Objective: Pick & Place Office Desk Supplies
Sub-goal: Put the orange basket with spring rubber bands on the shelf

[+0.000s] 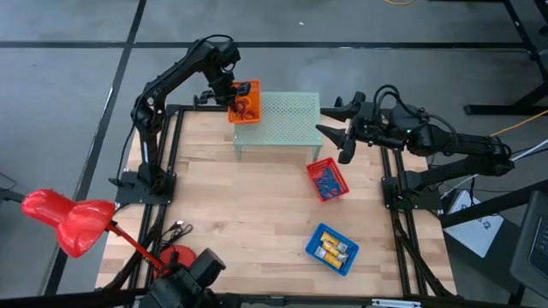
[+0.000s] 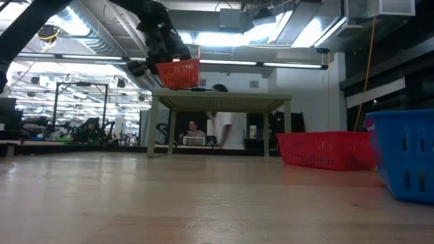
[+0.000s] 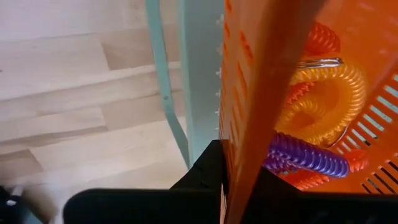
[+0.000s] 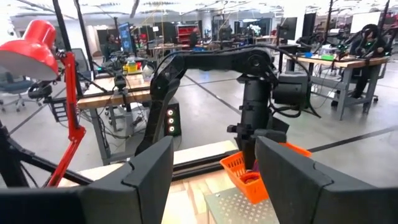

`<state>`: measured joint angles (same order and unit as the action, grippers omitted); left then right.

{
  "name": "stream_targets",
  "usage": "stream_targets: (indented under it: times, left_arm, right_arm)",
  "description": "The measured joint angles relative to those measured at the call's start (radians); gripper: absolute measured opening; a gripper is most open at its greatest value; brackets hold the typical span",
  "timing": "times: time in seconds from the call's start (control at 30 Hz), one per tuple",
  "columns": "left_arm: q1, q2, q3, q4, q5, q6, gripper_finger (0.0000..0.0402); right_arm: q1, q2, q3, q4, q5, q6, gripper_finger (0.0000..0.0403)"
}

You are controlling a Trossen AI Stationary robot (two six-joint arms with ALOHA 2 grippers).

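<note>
Office desk supplies sit sorted into three small plastic baskets on my wooden table (image 1: pixel 257 214); from overhead, the orange basket (image 1: pixel 244 101) is at about eleven o'clock from the table's centre, lifted clear of the wood and held at the left corner of a pale green perforated stand (image 1: pixel 287 120); inside it I see coiled rings (image 3: pixel 311 124) in orange, yellow and purple, piled against the mesh wall. My left gripper (image 1: pixel 228 90) is clenched on that basket's rim; in its wrist camera the orange wall runs straight between the dark fingers (image 3: pixel 205 174); from table height the basket hangs slightly tilted, just above the stand's top edge.

A red basket (image 1: pixel 328 180) rests on the wood at about two o'clock from centre, just in front of the stand's right leg, with small blue clips (image 1: pixel 325 181) in it; a blue basket (image 1: pixel 332 248) lies at about five o'clock, well apart from the others, holding yellow-and-silver blocks (image 1: pixel 332 250).

My right gripper (image 1: pixel 336 130) hovers at one o'clock, off the stand's right end, fingers spread wide and holding nothing; its camera looks across at the left arm and the orange basket.

A red desk lamp (image 1: pixel 68 224) leans in at eight o'clock; people sit in the room behind the table.
</note>
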<state>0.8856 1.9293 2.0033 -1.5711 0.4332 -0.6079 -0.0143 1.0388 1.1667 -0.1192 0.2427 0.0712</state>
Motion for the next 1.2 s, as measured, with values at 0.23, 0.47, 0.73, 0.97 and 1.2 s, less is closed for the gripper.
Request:
stream_targets:
  times: [0.23,0.47,0.73,0.97,1.2]
  left_arm:
    - [-0.002,0.0,0.0,0.0,0.013,-0.018,0.0003]
    - [-0.025,0.06,0.0,0.0,0.027,-0.008,0.0003]
    - [-0.049,0.12,0.0,-0.001,0.078,0.027,0.0003]
    - [-0.037,0.114,0.0,0.0,0.067,0.035,0.0003]
    - [-0.018,0.109,0.0,0.0,0.064,0.037,0.0003]
  right_arm:
    - [0.0,0.002,0.0,0.001,-0.023,-0.005,0.0229]
    - [0.0,0.002,0.0,0.002,-0.024,-0.009,0.0229]
    - [0.0,0.002,0.0,0.001,-0.024,-0.008,0.0229]
    - [0.0,0.002,0.0,0.0,-0.024,-0.008,0.0229]
    - [0.0,0.002,0.0,0.0,-0.024,-0.007,0.0229]
